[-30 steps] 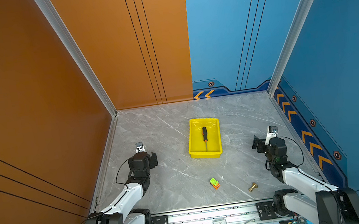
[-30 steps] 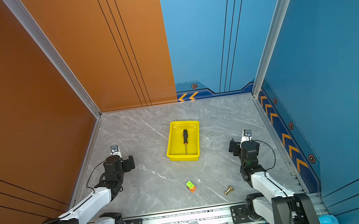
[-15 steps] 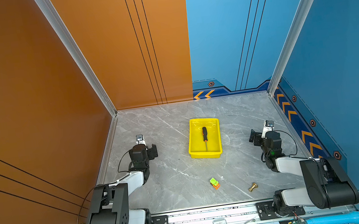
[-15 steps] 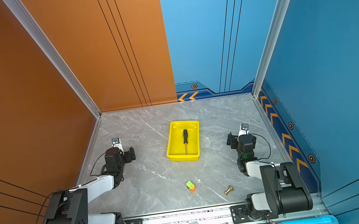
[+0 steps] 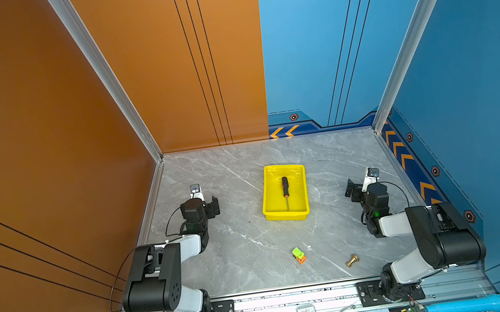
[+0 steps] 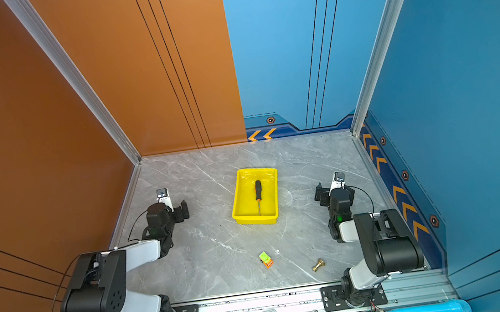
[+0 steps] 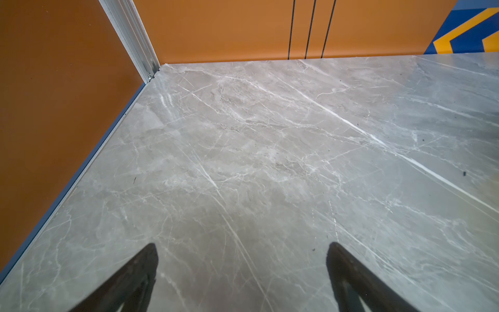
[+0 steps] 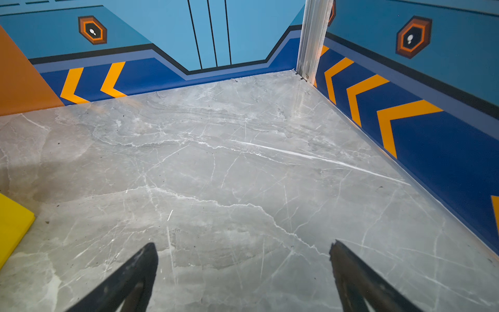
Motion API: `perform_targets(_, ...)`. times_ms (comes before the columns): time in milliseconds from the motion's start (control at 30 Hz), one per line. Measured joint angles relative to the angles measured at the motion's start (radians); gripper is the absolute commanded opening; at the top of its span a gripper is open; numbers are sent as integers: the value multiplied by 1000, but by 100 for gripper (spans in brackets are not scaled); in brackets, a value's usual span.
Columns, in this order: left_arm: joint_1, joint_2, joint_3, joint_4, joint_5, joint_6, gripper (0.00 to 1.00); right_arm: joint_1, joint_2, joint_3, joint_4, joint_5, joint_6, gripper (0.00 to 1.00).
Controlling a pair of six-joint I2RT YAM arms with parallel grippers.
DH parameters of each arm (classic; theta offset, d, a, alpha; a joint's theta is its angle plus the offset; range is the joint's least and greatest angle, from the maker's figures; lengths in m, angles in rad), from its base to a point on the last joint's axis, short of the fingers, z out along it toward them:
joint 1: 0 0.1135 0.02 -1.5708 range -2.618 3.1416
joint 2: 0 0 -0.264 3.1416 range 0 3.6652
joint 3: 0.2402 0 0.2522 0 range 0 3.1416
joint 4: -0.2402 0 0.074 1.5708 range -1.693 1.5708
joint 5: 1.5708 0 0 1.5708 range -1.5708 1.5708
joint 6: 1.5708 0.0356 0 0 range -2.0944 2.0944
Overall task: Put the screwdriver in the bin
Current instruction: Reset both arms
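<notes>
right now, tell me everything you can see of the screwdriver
The screwdriver is slim: a black handle, an orange collar, then a long thin metal shaft. It lies flat on the floor of the yellow bin, roughly midway between the long walls and parallel to them. The handle is at the far end and the tip points toward the robot, close to the bin's near wall; whether the tip touches that wall is too small to tell. Nothing but the bin touches it.

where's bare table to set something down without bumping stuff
Widest bare tabletop: the back strip between the bin and the rear wall, and the stretch between the bin and the left end effector. Crowded: toward the front, where the green toy and brass fitting lie; the bin itself holds the screwdriver.
</notes>
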Motion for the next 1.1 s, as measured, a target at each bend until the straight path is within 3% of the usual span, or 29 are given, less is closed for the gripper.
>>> perform_targets(400, 0, 55, -47, 155, 2, 10, 98, 50, 5, 32, -1, 91, -24, 100)
perform_targets(1100, 0, 55, -47, 193, 5, 10, 98, 57, 5, 32, -1, 129, -26, 100)
